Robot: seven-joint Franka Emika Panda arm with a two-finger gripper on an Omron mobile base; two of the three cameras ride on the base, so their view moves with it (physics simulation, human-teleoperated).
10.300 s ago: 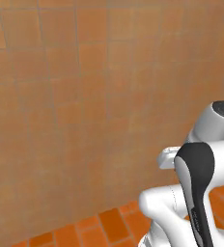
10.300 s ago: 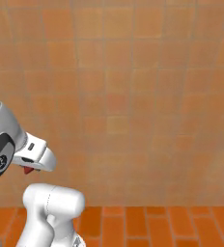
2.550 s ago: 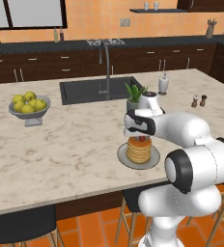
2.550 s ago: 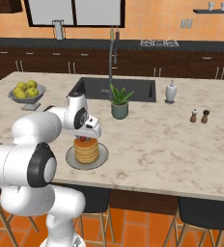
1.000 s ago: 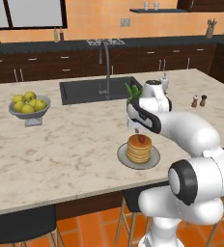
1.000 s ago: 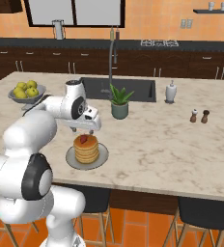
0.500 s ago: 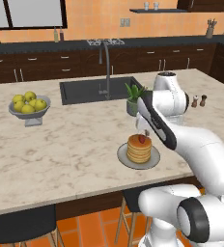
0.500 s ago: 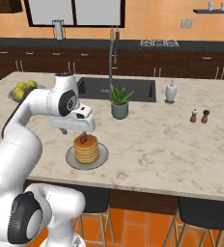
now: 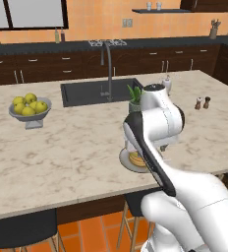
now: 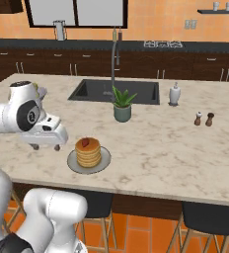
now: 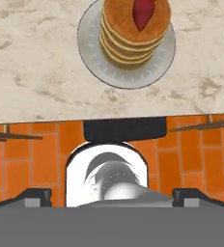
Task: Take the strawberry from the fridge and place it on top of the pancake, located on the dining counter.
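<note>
Hand view, looking down on strawberry lying atop pancake on plate near front edge of bench, with pincer spread empty, lifted clear since half a second back: placement looks done.

This is a home kitchen, rendered rather than real. A wide beige marbled bench carries a dark sink with a tall curved tap at its rim, a bowl of yellow-green apples well to one side of the sink, and a potted plant just in front of it. Behind the sink runs a dark worktop with brown drawers under orange tiled walls, and black stools stand on the orange tiled floor.
</note>
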